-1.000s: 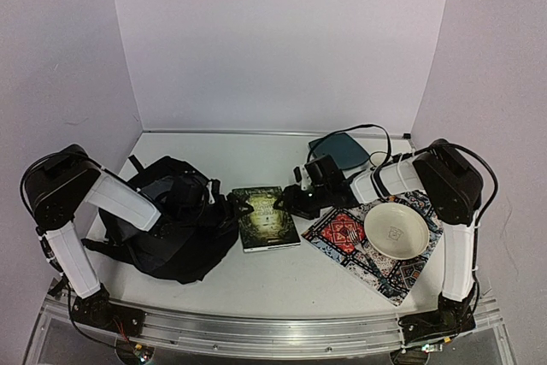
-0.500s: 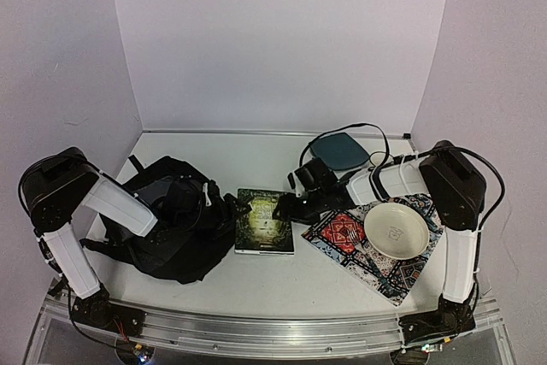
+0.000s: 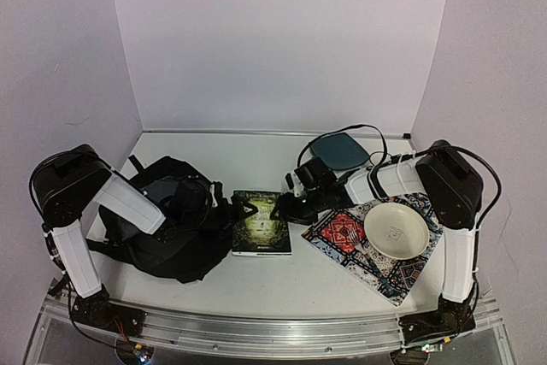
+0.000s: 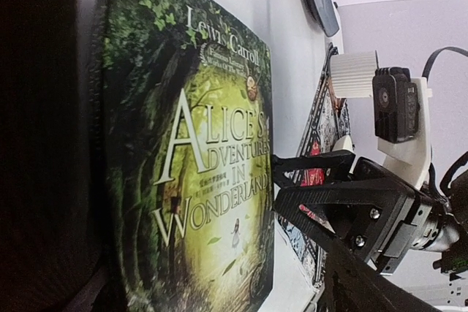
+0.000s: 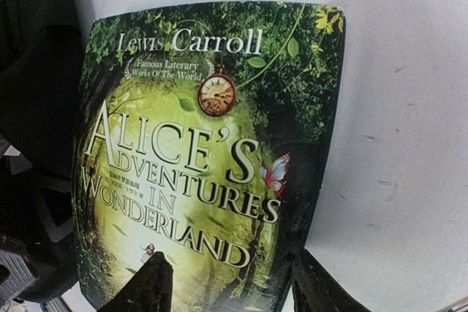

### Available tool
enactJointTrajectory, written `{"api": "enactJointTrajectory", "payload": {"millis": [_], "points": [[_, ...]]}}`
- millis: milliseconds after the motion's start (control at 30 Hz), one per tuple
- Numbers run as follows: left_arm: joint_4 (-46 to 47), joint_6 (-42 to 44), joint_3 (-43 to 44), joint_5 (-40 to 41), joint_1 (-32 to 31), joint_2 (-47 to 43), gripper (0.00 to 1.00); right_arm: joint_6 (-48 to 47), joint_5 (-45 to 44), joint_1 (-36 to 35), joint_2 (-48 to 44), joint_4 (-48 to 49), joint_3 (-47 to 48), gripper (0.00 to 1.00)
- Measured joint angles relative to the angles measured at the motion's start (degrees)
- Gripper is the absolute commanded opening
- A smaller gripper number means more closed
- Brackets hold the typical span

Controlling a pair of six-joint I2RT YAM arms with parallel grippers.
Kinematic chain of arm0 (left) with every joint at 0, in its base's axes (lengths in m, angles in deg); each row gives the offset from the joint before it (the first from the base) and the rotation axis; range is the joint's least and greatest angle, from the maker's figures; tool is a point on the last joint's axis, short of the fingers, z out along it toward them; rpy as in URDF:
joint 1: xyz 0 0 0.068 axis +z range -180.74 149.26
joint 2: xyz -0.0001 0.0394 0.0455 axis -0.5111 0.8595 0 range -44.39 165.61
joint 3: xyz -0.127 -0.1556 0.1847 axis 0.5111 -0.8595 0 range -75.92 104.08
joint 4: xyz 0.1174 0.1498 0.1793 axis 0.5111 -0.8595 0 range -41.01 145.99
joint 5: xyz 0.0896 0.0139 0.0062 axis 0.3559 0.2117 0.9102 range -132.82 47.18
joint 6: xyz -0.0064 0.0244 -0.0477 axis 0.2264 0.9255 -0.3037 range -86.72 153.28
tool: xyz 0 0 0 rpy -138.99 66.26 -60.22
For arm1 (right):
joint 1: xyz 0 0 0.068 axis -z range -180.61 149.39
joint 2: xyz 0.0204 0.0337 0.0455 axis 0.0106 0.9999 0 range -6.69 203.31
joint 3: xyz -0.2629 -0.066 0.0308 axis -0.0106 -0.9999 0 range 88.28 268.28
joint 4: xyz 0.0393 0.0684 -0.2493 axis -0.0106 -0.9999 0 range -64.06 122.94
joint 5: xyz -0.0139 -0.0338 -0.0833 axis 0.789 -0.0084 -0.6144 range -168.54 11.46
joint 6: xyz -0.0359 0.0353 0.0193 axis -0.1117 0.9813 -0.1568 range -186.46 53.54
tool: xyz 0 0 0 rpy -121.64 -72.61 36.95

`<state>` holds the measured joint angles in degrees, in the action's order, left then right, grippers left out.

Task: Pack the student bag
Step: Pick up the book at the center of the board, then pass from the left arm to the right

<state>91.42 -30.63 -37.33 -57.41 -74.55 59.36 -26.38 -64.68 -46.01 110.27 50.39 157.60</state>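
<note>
The student bag (image 3: 171,232) is a soft black backpack lying at the left, its opening facing right. A green book, "Alice's Adventures in Wonderland" (image 3: 261,224), lies flat just right of it. My left gripper (image 3: 233,207) hovers at the bag's mouth by the book's left edge, jaws wide apart with nothing in them. My right gripper (image 3: 291,208) is open at the book's right edge (image 5: 219,144). One of its fingertips (image 5: 150,283) is over the cover and the other is by the corner. The left wrist view shows the cover (image 4: 205,180) and the right gripper (image 4: 276,183) against its edge.
A teal pouch (image 3: 339,150) lies at the back right with a black cable looping round it. A patterned cloth (image 3: 363,254) at the front right carries a white bowl (image 3: 396,230). Bag straps (image 3: 102,250) trail toward the left arm's base.
The book has slid left toward the bag, and the right gripper has followed against its edge. The left gripper's jaws have spread wider.
</note>
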Motion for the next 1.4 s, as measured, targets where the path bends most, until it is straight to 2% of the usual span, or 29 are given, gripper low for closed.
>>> {"api": "enactJointTrajectory", "payload": {"millis": [300,433,600,833,1100,1267,1400], "points": [[-2.12,0.67,3.67,-3.48,-0.41,-1.49,0.55,1.53,5.09,-0.67,0.59,2.34,-0.23,0.54],[-5.25,0.88,3.22,-2.28,-0.48,-3.62,0.25,1.48,5.33,-1.03,-0.08,3.16,-0.61,0.57],[-5.82,0.91,2.48,-2.24,-0.87,-5.70,0.01,1.14,4.05,-1.73,-3.27,4.03,-3.35,0.61],[-5.57,0.17,1.88,-1.50,-0.82,-11.40,0.00,1.79,0.48,-2.24,-12.73,5.11,-7.46,0.67],[-4.60,-2.21,1.79,4.55,0.21,-18.40,0.00,4.77,-2.37,-2.13,-22.72,7.05,-12.43,0.73],[-4.40,-5.21,0.66,9.10,0.26,-19.73,0.00,9.22,-3.28,-2.20,-27.03,11.43,-17.73,0.81],[-4.61,-7.99,0.24,12.79,0.26,-20.50,0.00,14.45,-4.54,-3.18,-27.95,18.94,-21.86,0.86]]}}
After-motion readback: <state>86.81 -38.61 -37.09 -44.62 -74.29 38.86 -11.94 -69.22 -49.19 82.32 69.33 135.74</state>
